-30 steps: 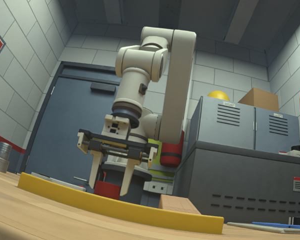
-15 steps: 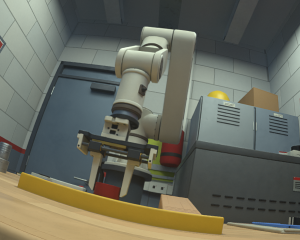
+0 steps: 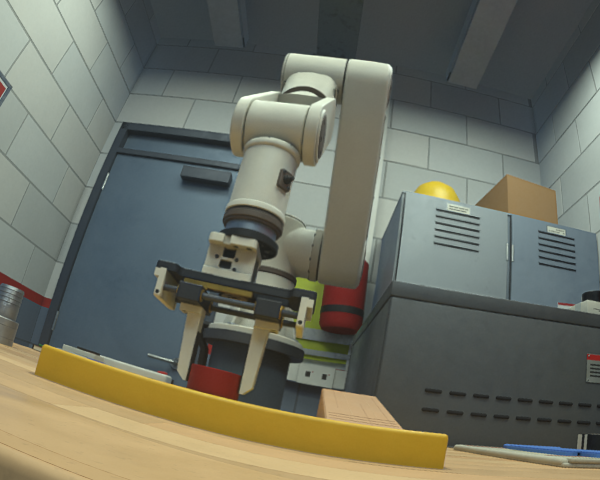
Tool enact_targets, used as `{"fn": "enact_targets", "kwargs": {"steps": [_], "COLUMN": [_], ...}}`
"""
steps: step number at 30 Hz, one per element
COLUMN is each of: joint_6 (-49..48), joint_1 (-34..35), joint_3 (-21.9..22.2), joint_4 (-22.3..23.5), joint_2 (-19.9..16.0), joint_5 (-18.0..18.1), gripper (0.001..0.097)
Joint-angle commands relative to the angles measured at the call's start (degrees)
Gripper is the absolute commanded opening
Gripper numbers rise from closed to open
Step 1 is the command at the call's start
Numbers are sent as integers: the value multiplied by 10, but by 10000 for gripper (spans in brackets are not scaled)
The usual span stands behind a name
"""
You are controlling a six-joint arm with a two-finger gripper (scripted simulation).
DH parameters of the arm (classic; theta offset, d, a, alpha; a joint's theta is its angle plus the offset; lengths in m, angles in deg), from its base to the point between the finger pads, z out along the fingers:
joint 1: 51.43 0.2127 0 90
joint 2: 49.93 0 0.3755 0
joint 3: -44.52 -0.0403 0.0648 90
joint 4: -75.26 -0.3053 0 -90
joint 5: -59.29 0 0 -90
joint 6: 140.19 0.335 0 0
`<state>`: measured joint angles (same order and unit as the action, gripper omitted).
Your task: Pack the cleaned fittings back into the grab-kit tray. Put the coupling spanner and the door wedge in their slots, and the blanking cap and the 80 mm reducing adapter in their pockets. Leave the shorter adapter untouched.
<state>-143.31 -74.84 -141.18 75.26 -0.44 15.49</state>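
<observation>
I hold the red blanking cap (image 3: pixel 213 381) between the fingers of my gripper (image 3: pixel 220 380), low over the yellow grab-kit tray (image 3: pixel 228 408), whose near rim hides the cap's bottom and the pockets inside. The gripper points straight down. A grey stepped adapter (image 3: pixel 1 314) stands upright on the bench at the far left. The tan door wedge (image 3: pixel 357 409) lies just behind the tray's right part. A long grey tool, probably the coupling spanner (image 3: pixel 528 454), lies flat at the right edge of the bench.
A grey cabinet (image 3: pixel 486 330) with lockers on top rises to the right behind the bench. A blue strip (image 3: pixel 559 450) lies beside the long grey tool. A pale flat bar (image 3: pixel 114 362) rests behind the tray's left part.
</observation>
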Motion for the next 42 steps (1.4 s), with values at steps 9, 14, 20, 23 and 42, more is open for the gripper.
{"fn": "enact_targets", "kwargs": {"steps": [9, 14, 20, 23, 42], "joint_6": [0, 0, 0, 0, 0], "joint_1": [0, 0, 0, 0, 0], "joint_3": [1, 1, 1, 1, 0], "joint_4": [0, 0, 0, 0, 0], "joint_2": [1, 1, 1, 1, 1], "joint_5": [0, 0, 0, 0, 0], "gripper": [340, 440, 560, 620, 735]}}
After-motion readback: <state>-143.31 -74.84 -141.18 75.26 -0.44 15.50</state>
